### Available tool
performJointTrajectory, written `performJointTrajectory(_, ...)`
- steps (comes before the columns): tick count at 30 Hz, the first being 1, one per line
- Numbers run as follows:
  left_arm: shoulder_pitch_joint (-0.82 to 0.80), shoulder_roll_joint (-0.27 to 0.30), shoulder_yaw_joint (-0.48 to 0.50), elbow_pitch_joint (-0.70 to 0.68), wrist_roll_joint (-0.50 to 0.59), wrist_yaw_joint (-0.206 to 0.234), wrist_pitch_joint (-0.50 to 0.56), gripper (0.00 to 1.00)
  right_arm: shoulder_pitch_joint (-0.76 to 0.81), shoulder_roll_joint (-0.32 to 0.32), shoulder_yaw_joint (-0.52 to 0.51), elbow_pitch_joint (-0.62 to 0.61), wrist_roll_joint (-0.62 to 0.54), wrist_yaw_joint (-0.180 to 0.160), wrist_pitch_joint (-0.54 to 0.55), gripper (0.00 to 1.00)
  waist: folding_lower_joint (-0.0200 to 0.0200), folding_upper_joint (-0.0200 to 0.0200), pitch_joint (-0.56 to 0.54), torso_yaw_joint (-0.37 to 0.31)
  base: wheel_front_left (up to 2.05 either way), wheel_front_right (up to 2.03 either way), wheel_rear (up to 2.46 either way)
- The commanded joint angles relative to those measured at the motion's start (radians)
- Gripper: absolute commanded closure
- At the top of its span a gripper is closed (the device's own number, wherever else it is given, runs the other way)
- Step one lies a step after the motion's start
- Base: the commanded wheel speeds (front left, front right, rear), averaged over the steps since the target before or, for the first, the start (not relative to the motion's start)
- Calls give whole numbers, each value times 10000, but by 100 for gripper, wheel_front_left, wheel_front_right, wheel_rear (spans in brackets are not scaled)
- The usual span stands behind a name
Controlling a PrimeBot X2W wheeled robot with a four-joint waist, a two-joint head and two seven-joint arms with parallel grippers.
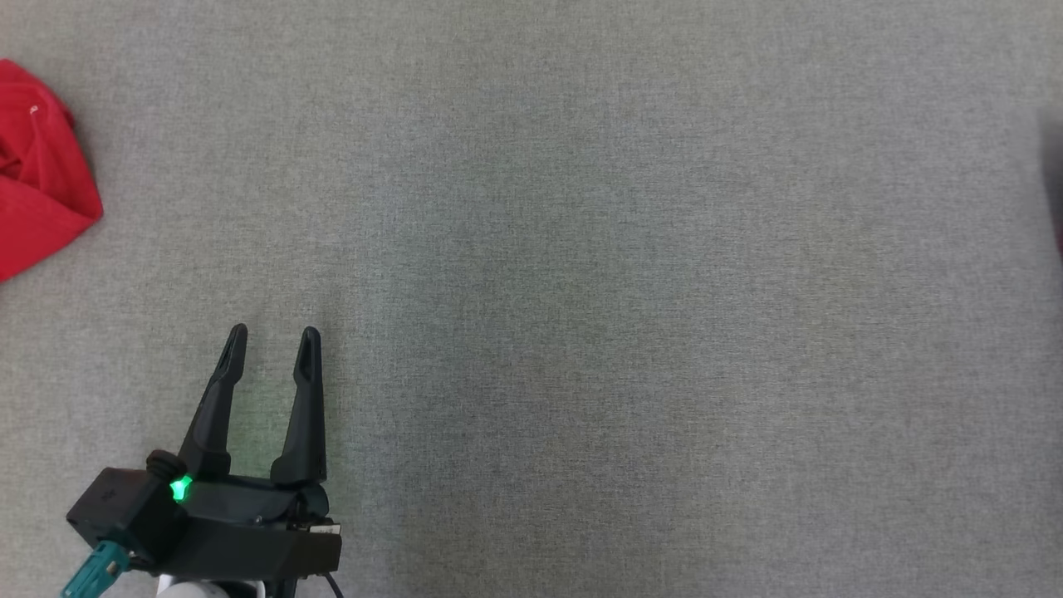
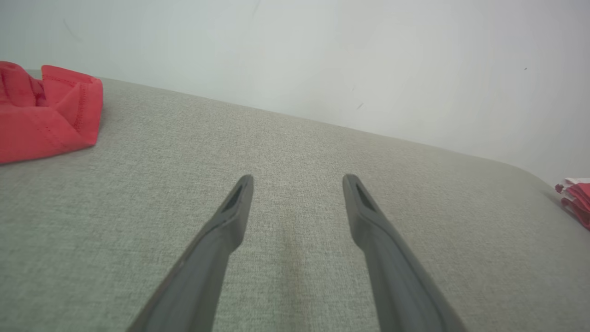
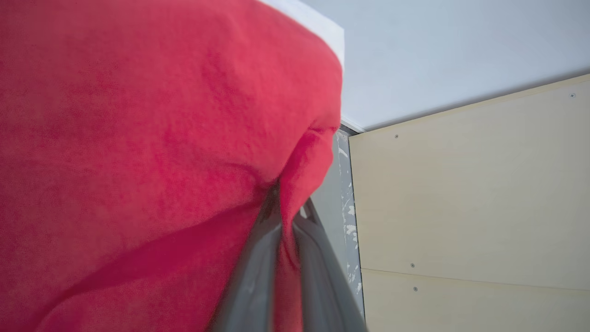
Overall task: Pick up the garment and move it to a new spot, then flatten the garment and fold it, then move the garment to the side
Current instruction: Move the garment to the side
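Two red pieces: the garment, pinched in the right gripper, and a crumpled red heap lying on the grey worktop.
Garment, place: held up off the surface, hanging in soft folds close against the right wrist camera. Where it hangs relative to the worktop cannot be told.
Right gripper: jaws closed on a fold of the garment, the two fingers nearly meeting with a strip of red cloth squeezed between them.
Right wrist view adds: the grip itself, plus a pale wall and a beige panel dotted with screws behind the cloth.
Left gripper: at the lower left of the head view, jaws spread wide, holding nothing. Bare grey weave shows between the fingers, and a green light glows on its body.
Red heap, place: at the left edge of the head view, cut off by the frame, ahead of the left gripper and to its left, well apart from it.
Left wrist view adds: a stitched hem on the red heap, and the open left gripper seen along its own fingers. A white wall rises beyond the worktop's far edge. The worktop has a rounded corner, and past it at the right edge sits a small red and white bundle, too cut off to identify.
Head view adds: the broad bare stretch of worktop to the right of the left gripper.
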Motion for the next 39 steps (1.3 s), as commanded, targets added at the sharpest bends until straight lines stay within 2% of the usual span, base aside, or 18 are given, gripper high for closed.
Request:
performJointTrajectory(1,-1,62,-4,27,-55,12,-35,0,169,63,-206,-80,-122,-29,-99,87,0,-1,-33,-27,0,0,0)
performJointTrajectory(2,65,128,23,29,-49,12,-35,0,257,245,-406,-204,-126,-28,-333,0,0,-1,-69,-78,0,0,0)
performJointTrajectory(11,190,236,-98,112,-32,12,-35,0,598,626,-348,-909,-200,-28,-1818,0,0,-1,-305,-300,0,0,0)
performJointTrajectory(16,217,170,-150,208,-63,12,-35,0,848,977,-140,-1538,460,-28,-2690,0,0,-1,-658,-270,0,0,0)
performJointTrajectory(18,280,106,-142,271,-101,12,-35,0,1055,1242,7,-1890,937,-28,-2940,0,0,-1,-875,-206,0,0,0)
performJointTrajectory(22,321,-40,-97,464,-188,12,-35,0,1095,2187,465,-2302,1781,-30,-3301,0,0,-1,-1410,11,0,0,0)
performJointTrajectory(29,808,-393,126,902,-301,12,-35,0,2775,3495,1158,-3423,3354,-28,-4050,0,0,-1,-2746,347,0,0,0)
performJointTrajectory(33,1123,-470,165,1123,14,12,-35,0,3875,4202,1295,-3917,4343,-28,-4418,0,0,-1,-3448,473,0,0,0)
performJointTrajectory(39,1779,-547,317,1209,253,12,-35,0,5246,4938,1833,-4177,4857,-27,-4754,0,0,-1,-4417,458,0,0,0)
